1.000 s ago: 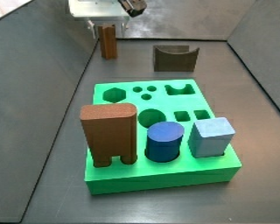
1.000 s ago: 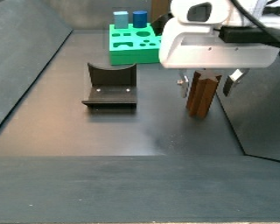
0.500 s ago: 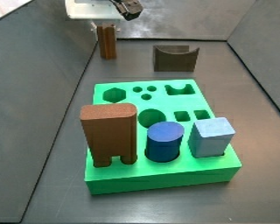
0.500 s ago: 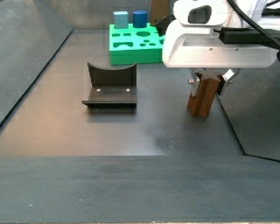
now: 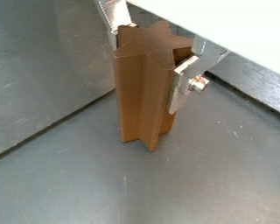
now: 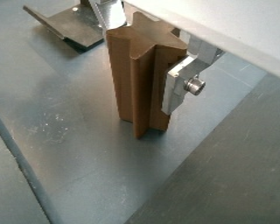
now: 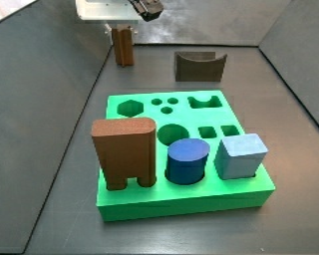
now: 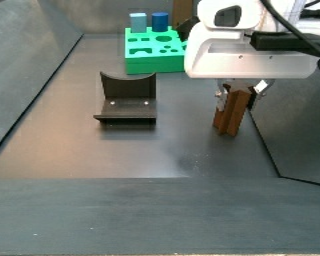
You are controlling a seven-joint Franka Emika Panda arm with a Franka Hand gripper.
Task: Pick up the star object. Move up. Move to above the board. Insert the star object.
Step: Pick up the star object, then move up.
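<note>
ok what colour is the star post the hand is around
Reddish-brown. The star object shows best in a wrist view, standing between the fingers of the hand.

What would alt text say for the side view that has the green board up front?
A green board with shaped holes fills the foreground, holding a brown arch block, a blue cylinder and a pale blue cube. Behind, the gripper sits at the top of the star object, beside a dark scooped block.

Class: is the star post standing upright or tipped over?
Upright. The star post stands on end on the floor, its ridged sides vertical in both wrist views, with the gripper fingers on either side of its top.
</note>
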